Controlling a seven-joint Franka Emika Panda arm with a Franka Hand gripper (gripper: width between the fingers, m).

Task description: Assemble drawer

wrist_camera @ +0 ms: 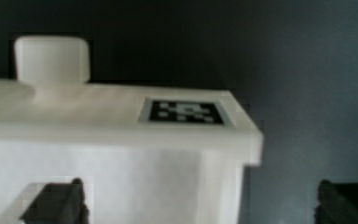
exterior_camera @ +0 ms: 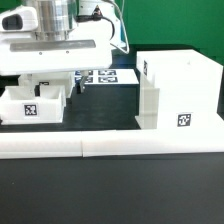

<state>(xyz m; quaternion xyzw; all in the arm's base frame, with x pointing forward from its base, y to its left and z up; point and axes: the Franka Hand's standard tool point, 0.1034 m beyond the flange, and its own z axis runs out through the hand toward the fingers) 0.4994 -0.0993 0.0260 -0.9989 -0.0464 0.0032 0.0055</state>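
Note:
The tall white housing (exterior_camera: 178,92) stands at the exterior view's right, with a tag on its front. A white tray (exterior_camera: 32,105) with a tag lies at the left. In the wrist view a second white tray (wrist_camera: 105,150) shows close up, with a round knob (wrist_camera: 53,62) and a tag (wrist_camera: 185,111) on its upper face. My gripper (exterior_camera: 76,87) hangs over this second tray's end nearest the housing. It is open, and its two dark fingertips (wrist_camera: 53,201) stand wide apart, straddling the tray's corner without touching it. The second tray stands just behind the first.
The marker board (exterior_camera: 103,76) lies flat on the dark table between the tray and the housing. The long low white border wall (exterior_camera: 110,148) runs along the front. The arm's white body (exterior_camera: 50,40) fills the upper left.

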